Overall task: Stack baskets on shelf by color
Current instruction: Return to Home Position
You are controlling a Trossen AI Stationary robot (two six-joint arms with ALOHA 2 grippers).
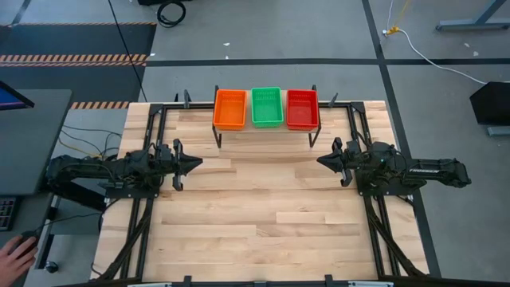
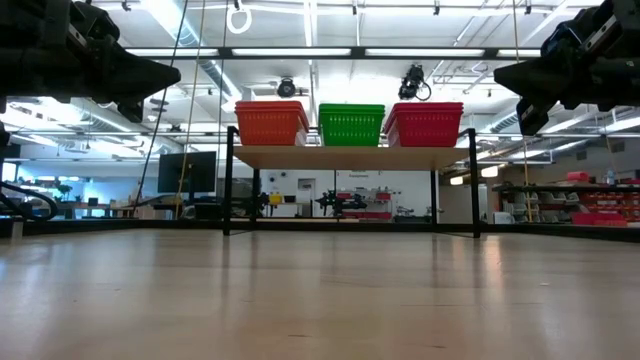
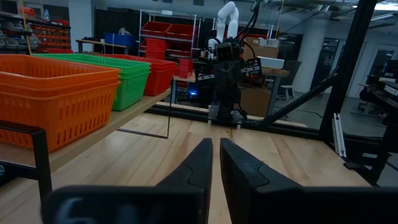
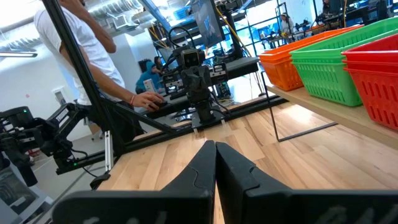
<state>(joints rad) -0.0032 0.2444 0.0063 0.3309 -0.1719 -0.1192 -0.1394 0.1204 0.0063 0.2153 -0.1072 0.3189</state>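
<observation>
Three stacks of mesh baskets stand side by side on the shelf (image 1: 267, 126) at the table's far edge: orange baskets (image 1: 229, 108) on the left, green baskets (image 1: 267, 106) in the middle, red baskets (image 1: 302, 108) on the right. In the low view the orange stack (image 2: 271, 122), green stack (image 2: 351, 124) and red stack (image 2: 424, 123) rest by their bottoms on the wooden top. My left gripper (image 1: 196, 163) hovers shut over the table's left side, pointing right. My right gripper (image 1: 322, 161) hovers shut over the right side, pointing left. Both are held above the tabletop, away from the shelf.
The shelf's thin black legs (image 2: 229, 180) stand on the plank tabletop (image 1: 263, 215). A black frame (image 1: 374, 231) runs along the table's sides. A person stands beyond the table's left side (image 4: 81, 56); a hand (image 1: 16, 255) shows at the lower left.
</observation>
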